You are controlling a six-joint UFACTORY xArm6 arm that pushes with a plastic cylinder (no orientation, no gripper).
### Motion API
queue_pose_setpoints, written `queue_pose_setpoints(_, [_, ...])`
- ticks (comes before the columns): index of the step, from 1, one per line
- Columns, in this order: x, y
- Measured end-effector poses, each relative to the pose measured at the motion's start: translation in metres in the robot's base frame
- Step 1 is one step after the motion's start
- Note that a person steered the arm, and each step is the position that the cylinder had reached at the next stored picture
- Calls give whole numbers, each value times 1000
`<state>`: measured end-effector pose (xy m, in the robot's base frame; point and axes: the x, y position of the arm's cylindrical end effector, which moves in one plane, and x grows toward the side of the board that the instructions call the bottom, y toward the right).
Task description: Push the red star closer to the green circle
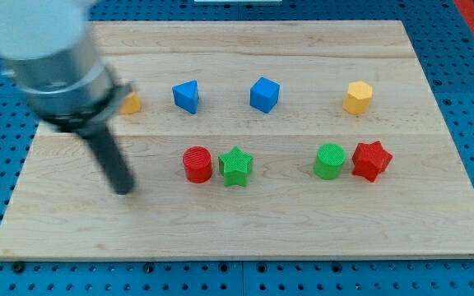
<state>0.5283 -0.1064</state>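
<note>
The red star (372, 159) lies at the view's right, right beside the green circle (330, 160), which is on its left; the two look to be touching or nearly so. My tip (123, 190) moves low over the board at the view's left, far from both. It is left of the red circle (197, 164) and touches no block. The arm's grey body fills the upper left corner and hides part of a yellow block (131, 104).
A green star (236, 166) sits against the red circle's right side. A blue block (186, 96), a blue cube (264, 94) and a yellow hexagon (357, 97) line the upper row. The wooden board (245, 230) lies on a blue pegboard.
</note>
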Motion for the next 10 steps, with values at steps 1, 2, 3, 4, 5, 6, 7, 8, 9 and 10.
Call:
queue_pose_setpoints(1, [-3, 106])
queue_pose_setpoints(2, [8, 132])
queue_pose_setpoints(3, [9, 194])
queue_pose_setpoints(4, [6, 273])
queue_pose_setpoints(5, [3, 317])
queue_pose_setpoints(6, [-4, 319])
queue_pose_setpoints(7, [-17, 319])
queue_pose_setpoints(8, [-32, 319])
queue_pose_setpoints(9, [-44, 317])
queue_pose_setpoints(10, [-44, 303])
